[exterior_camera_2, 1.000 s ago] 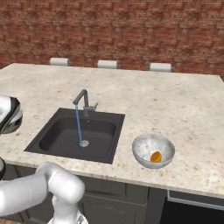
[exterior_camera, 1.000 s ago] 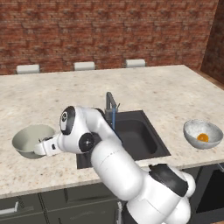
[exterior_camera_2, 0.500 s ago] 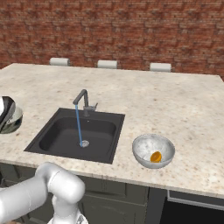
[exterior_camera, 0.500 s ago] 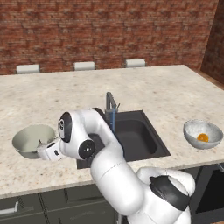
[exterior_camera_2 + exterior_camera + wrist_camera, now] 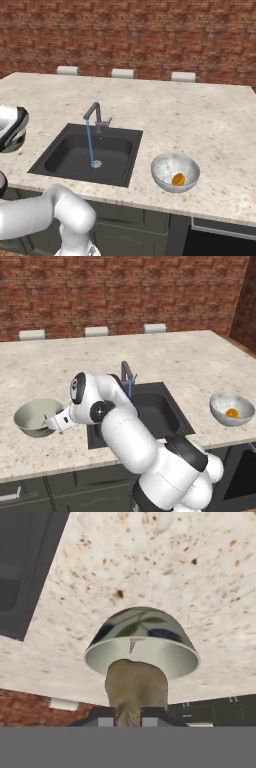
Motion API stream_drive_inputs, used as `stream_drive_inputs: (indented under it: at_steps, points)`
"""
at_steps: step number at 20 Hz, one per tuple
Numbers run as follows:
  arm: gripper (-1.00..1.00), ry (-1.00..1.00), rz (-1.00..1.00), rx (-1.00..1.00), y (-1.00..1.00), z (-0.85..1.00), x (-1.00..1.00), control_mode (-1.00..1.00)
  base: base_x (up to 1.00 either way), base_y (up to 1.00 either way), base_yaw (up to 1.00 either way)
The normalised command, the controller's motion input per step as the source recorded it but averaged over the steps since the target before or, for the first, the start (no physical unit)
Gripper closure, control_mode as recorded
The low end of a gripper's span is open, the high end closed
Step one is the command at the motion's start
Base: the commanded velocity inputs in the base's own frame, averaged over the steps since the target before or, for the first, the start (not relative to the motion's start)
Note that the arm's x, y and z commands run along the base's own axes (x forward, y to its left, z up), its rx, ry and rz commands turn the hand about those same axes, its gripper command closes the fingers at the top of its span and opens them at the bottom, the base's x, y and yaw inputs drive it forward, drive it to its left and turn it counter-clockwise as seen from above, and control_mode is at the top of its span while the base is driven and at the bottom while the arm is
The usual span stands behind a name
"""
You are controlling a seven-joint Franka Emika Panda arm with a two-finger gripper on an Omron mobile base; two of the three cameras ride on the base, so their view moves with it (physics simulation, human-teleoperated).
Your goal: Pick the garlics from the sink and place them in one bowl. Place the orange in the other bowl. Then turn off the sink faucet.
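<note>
Gripper [image 5: 128,714] closed tight on a dull brown garlic [image 5: 136,689]; the lump sits between the finger tips in the hand view, blocking part of the bowl mouth behind it.

Green-grey bowl [image 5: 36,417] stands on the counter [image 5: 200,366], left of the sink [image 5: 155,411], near the front edge. In the left base view the hand reaches out leftward to the bowl's right rim, the garlic end just at or over the rim; cannot tell whether it is fully above the hollow.

Judgement: the bowl lies straight ahead along the gripper's line, so the drop calls for a short push further left over the centre, then opening.

Orange [image 5: 177,179] already lies in the speckled bowl [image 5: 175,171], right of the sink. Faucet [image 5: 95,117] runs; water stream falls onto the drain [image 5: 96,163].
</note>
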Motion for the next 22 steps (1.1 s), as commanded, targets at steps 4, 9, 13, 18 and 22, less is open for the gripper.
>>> stream_drive_inputs:
  at_steps: [4, 9, 13, 18, 22]
  points:
    - [1.0, 0.37, 0.1, -0.24, 0.56, 0.0, 0.4, -1.0, 0.0, 0.0, 0.0]
    - [1.0, 0.27, 0.11, -0.32, 0.93, 0.2, 0.03, -1.0, 0.0, 0.0, 0.0]
    - [1.0, 0.14, 0.12, -0.33, 0.85, 0.76, 0.0, -1.0, 0.0, 0.0, 0.0]
    - [1.0, 0.08, 0.16, -0.22, 0.13, 1.0, 0.0, -1.0, 0.0, 0.0, 0.0]
    - [1.0, 0.24, 0.14, -0.25, 0.44, 0.36, 0.33, -1.0, 0.0, 0.0, 0.0]
